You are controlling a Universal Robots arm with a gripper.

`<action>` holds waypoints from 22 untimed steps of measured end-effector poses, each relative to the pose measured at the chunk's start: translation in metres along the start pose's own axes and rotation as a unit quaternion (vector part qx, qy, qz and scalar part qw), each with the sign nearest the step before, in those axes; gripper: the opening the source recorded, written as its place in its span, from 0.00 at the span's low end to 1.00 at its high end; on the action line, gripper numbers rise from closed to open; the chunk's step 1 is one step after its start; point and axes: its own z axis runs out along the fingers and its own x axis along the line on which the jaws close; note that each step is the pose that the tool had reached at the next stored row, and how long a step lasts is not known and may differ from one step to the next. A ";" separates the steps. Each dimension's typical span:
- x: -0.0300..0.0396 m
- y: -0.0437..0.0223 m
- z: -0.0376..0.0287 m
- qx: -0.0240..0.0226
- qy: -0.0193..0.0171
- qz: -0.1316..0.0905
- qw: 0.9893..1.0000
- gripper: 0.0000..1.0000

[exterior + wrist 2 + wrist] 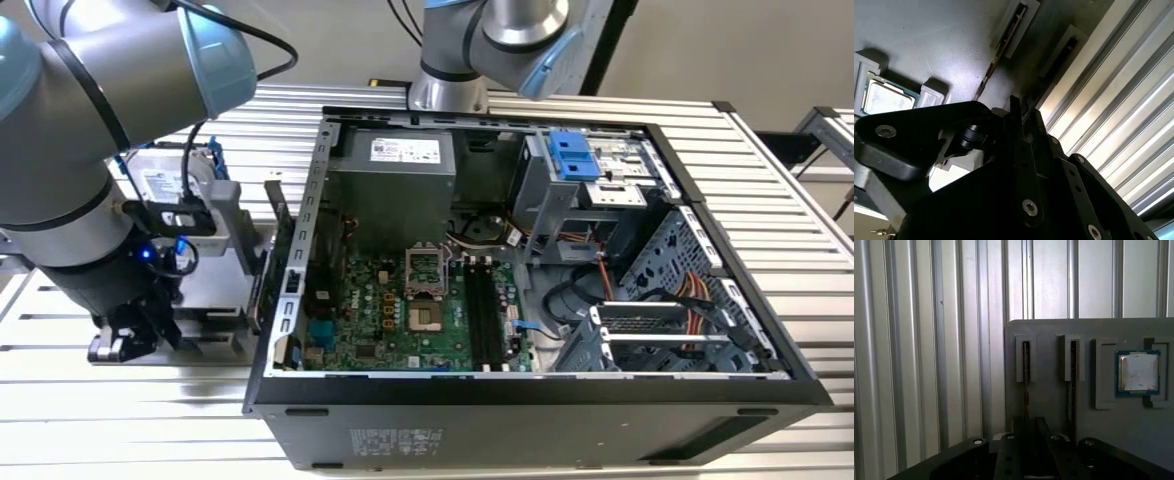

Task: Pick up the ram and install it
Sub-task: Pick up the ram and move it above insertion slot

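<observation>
The ram [1026, 375] is a thin stick seen edge-on, standing in a slot of the grey holder [1054, 405]. A second stick [1072, 375] stands in the neighbouring slot. My gripper [1030, 427] sits right over the first stick, its fingers open at the stick's upper edge. In the second wrist view the gripper [1015, 107] meets the same ram [988, 70] where it leaves its slot. In the exterior view the gripper [127, 340] hangs low at the holder [214, 290], at the exterior view's left of the open computer case [534, 400].
A square silver CPU chip [1138, 372] lies in a pocket of the holder beside the slots. Black memory slots [483, 318] run along the green motherboard inside the case. A silver drive in a blue frame [167, 180] stands behind the arm. The ribbed metal table [801, 200] surrounds everything.
</observation>
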 end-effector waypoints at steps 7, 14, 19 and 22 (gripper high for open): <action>0.0000 0.0000 0.0003 0.000 0.000 -0.002 1.000 1.00; 0.0000 0.0000 0.0003 0.000 0.000 -0.005 1.000 0.00; 0.0000 0.0000 0.0003 0.000 0.000 -0.008 1.000 0.00; 0.0000 0.0000 0.0003 0.000 0.000 -0.009 1.000 0.00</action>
